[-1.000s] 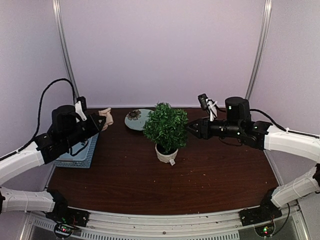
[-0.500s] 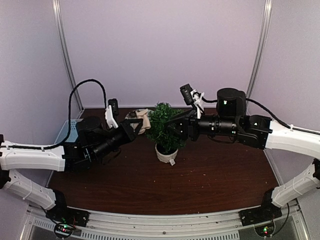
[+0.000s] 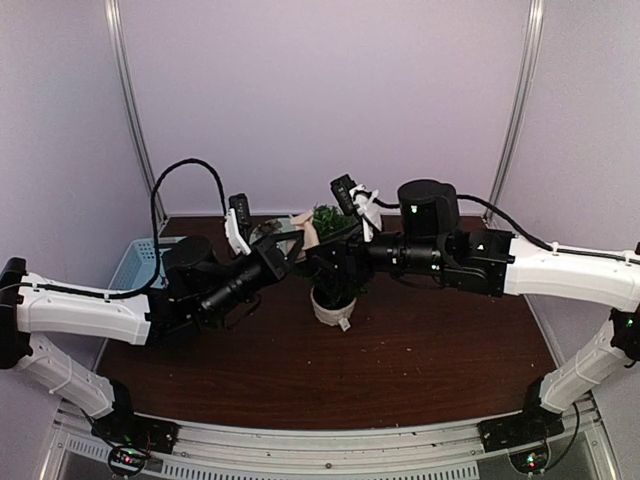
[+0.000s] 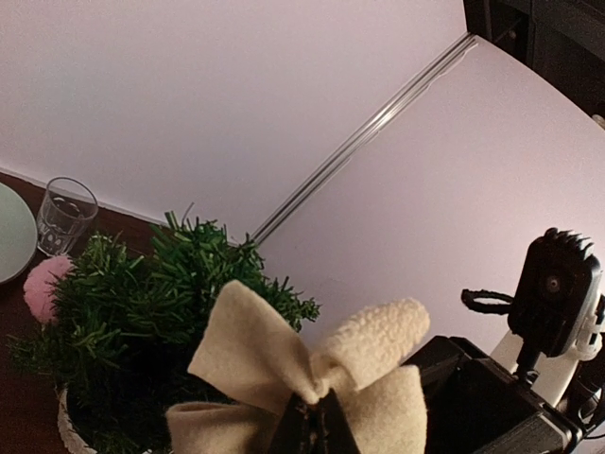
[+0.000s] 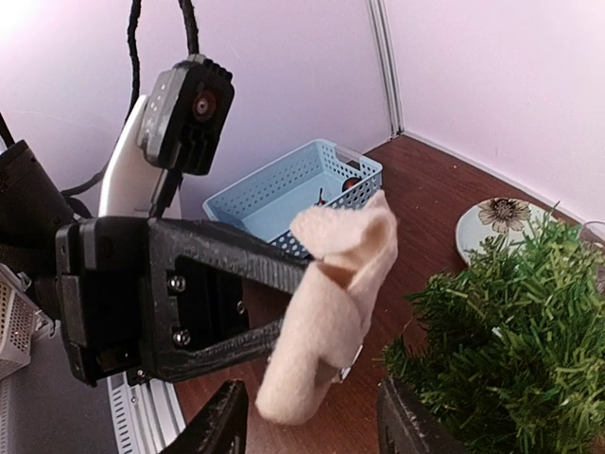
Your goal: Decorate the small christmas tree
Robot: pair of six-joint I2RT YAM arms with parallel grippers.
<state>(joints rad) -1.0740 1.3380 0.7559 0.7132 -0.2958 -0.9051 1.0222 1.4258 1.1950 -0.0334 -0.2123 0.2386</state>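
The small christmas tree stands in its off-white pot mid-table, mostly hidden behind my right gripper in the top view. It also fills the lower left of the left wrist view and the right of the right wrist view. My left gripper is shut on the knot of a cream felt bow, held just left of the treetop. My right gripper is open, one finger on each side just under the bow's lower end.
A light blue basket sits at the table's left edge. A flowered plate and a clear glass cup lie behind the tree. A pink pompom shows at the tree's side.
Both arms swung in toward the tree. The left one carried the bow from over the basket to beside the treetop. The right gripper moved left across the tree and opened wider.
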